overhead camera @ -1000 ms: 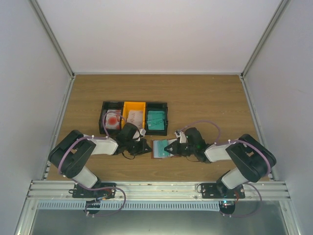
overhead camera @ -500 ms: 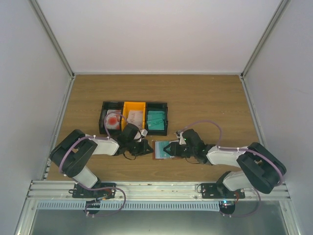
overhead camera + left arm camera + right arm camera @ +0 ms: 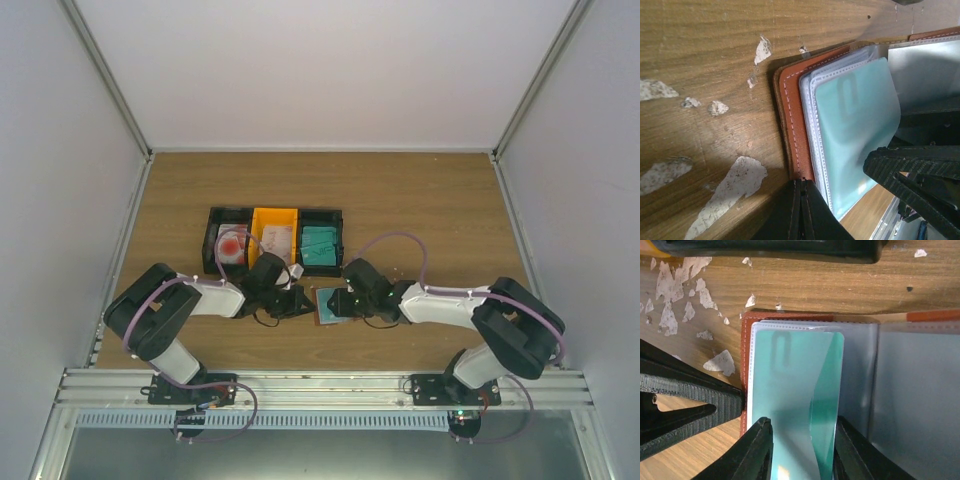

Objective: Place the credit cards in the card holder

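The card holder (image 3: pixel 327 306) lies open on the table, showing its reddish-brown cover (image 3: pixel 745 340) and clear sleeves. A teal credit card (image 3: pixel 790 380) sits partly under a sleeve flap. My right gripper (image 3: pixel 804 422) is partly open over this card. My left gripper (image 3: pixel 801 182) is shut, its tips pressed on the edge of the cover (image 3: pixel 792 115). In the top view the left gripper (image 3: pixel 298 300) and right gripper (image 3: pixel 345 300) meet over the holder from either side.
Three bins stand in a row behind the holder: a black bin (image 3: pixel 214 243) with a white, red-marked card, an orange bin (image 3: pixel 273 216), and a black bin (image 3: pixel 338 243) with teal cards. White scuffs (image 3: pixel 735 180) mark the wood.
My right arm has reached further left over the holder. Its jaws let go of the card and are still opening. The left arm stayed put.
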`<action>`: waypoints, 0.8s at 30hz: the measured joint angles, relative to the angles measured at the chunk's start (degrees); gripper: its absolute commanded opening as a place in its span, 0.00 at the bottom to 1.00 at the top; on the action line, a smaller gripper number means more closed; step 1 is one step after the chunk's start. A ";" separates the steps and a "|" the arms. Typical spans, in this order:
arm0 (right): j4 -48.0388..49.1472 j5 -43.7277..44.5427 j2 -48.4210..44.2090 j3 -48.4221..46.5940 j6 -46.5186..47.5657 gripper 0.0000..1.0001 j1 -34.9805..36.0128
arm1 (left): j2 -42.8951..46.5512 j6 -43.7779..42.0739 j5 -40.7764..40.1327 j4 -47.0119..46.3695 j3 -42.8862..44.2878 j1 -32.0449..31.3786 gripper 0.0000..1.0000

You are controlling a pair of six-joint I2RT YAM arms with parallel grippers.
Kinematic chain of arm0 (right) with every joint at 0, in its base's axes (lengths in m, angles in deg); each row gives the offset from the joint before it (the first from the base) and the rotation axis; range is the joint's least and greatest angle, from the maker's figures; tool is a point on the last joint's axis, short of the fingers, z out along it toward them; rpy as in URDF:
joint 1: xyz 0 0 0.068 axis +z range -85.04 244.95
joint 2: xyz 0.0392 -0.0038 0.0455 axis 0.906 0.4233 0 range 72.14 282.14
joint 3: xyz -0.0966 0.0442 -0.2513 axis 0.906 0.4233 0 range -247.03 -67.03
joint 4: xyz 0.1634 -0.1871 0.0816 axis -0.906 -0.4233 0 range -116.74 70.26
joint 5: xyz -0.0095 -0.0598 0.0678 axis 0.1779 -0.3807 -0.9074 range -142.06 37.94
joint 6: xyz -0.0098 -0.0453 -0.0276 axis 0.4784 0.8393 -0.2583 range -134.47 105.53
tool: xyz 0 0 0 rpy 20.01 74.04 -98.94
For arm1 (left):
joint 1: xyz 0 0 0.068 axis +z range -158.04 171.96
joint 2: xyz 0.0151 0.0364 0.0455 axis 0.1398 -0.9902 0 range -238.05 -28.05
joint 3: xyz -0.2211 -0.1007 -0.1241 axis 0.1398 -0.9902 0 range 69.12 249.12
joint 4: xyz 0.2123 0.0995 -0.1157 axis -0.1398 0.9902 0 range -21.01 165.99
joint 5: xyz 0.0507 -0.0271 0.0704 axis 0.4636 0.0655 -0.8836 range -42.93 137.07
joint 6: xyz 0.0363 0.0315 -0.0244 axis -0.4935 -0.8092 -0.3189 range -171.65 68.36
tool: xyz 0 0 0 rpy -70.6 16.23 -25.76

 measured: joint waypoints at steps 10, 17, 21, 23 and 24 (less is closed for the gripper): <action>-9.22 5.18 -6.75 -1.46 1.70 0.43 1.38 | 2.01 -0.28 -1.79 2.62 0.11 -1.42 0.16; -12.63 5.64 -5.05 -1.66 3.78 0.25 1.38 | 4.92 -0.04 -2.56 4.74 0.13 -2.10 0.28; -13.16 5.57 -3.13 -1.66 4.48 0.18 1.42 | 5.07 0.50 -2.25 4.50 0.13 -2.75 0.28; -12.94 5.53 -2.49 -1.79 4.59 0.14 1.44 | 5.07 0.98 -1.92 4.07 0.13 -2.99 0.28; -12.90 5.53 -2.32 -1.90 4.72 0.12 1.44 | 5.07 1.16 -1.81 3.78 0.13 -3.10 0.28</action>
